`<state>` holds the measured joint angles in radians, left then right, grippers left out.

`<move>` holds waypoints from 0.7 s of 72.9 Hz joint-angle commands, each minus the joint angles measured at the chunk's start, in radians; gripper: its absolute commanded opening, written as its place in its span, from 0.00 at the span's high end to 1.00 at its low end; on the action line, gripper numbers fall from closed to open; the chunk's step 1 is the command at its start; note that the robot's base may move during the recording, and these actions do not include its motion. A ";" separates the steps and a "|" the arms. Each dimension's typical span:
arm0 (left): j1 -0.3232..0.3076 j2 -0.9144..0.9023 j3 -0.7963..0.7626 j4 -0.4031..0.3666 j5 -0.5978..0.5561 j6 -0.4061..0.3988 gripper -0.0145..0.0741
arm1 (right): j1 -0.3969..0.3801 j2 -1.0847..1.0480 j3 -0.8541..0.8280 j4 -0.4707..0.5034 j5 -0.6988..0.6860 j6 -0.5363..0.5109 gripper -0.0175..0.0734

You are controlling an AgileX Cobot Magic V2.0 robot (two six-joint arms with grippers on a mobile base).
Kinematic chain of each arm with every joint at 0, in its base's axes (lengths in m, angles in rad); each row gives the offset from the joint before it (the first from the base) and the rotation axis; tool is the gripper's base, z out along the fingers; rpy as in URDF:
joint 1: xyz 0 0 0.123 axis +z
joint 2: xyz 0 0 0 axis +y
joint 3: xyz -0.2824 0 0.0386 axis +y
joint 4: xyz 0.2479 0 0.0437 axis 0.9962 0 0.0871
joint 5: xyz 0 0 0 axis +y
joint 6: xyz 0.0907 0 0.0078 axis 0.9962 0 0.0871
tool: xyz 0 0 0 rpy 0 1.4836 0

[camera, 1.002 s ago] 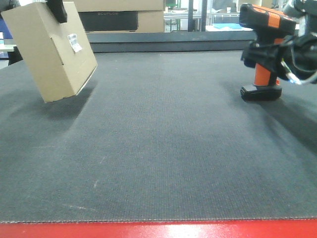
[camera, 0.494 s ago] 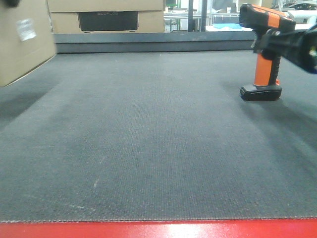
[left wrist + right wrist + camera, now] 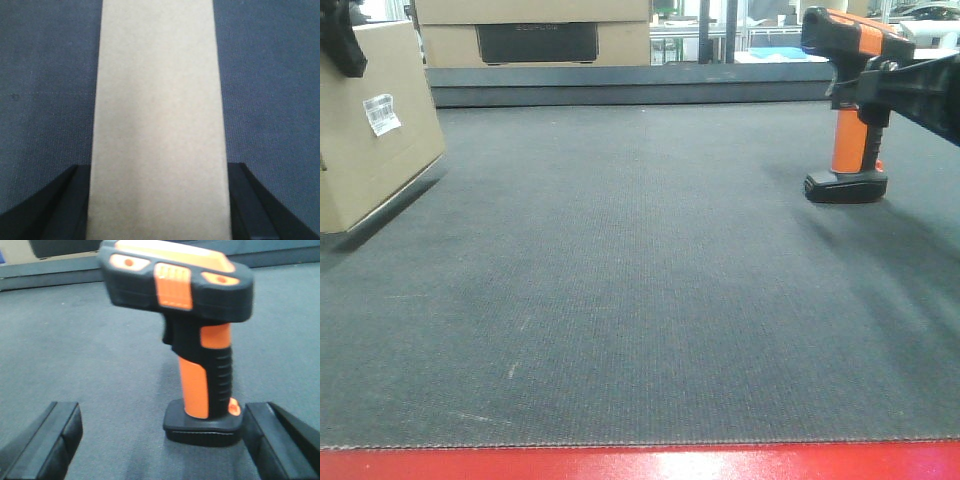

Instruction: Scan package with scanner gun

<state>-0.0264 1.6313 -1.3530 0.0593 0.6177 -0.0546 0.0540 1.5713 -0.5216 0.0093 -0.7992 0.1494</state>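
The package is a brown cardboard box (image 3: 370, 150) with a white barcode label (image 3: 382, 113). It stands tilted at the far left with its lower edge at the mat. My left gripper (image 3: 340, 40) holds it from above. In the left wrist view the box (image 3: 159, 100) fills the gap of the left gripper (image 3: 159, 210), with a black finger against each side. The orange and black scanner gun (image 3: 848, 100) stands upright on its base at the right. My right gripper (image 3: 890, 85) is open beside its handle. In the right wrist view the scanner (image 3: 200, 340) stands near the right finger (image 3: 280, 440) of the right gripper (image 3: 161, 417).
Dark grey mat (image 3: 640, 280) covers the table, with a red front edge (image 3: 640, 462). A raised ledge (image 3: 620, 85) runs along the back, with large cardboard cartons (image 3: 535, 30) behind it.
The left gripper swung the box further left, then brought it down towards the mat. The right gripper rose a little, still open at the scanner's handle; the scanner stayed put.
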 commanded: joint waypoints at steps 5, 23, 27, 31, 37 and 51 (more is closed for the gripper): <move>-0.003 -0.003 0.005 0.011 -0.032 0.001 0.96 | 0.000 -0.018 0.003 -0.015 -0.016 -0.002 0.19; -0.007 0.031 0.005 0.010 -0.009 0.001 0.83 | 0.000 -0.018 0.003 -0.015 -0.016 -0.002 0.19; -0.010 0.031 0.005 0.010 -0.009 0.001 0.74 | 0.000 -0.018 0.003 -0.015 -0.016 -0.002 0.19; -0.010 0.031 0.004 0.010 -0.009 0.001 0.64 | 0.000 -0.018 0.003 -0.015 -0.016 -0.002 0.19; -0.010 0.031 0.004 0.007 -0.001 0.001 0.50 | 0.000 -0.018 0.003 -0.015 -0.016 -0.002 0.19; -0.010 0.031 -0.001 0.007 0.044 0.001 0.22 | 0.000 -0.031 0.003 -0.031 -0.016 -0.002 0.19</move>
<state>-0.0302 1.6669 -1.3458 0.0728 0.6488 -0.0546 0.0540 1.5592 -0.5210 -0.0093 -0.7975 0.1494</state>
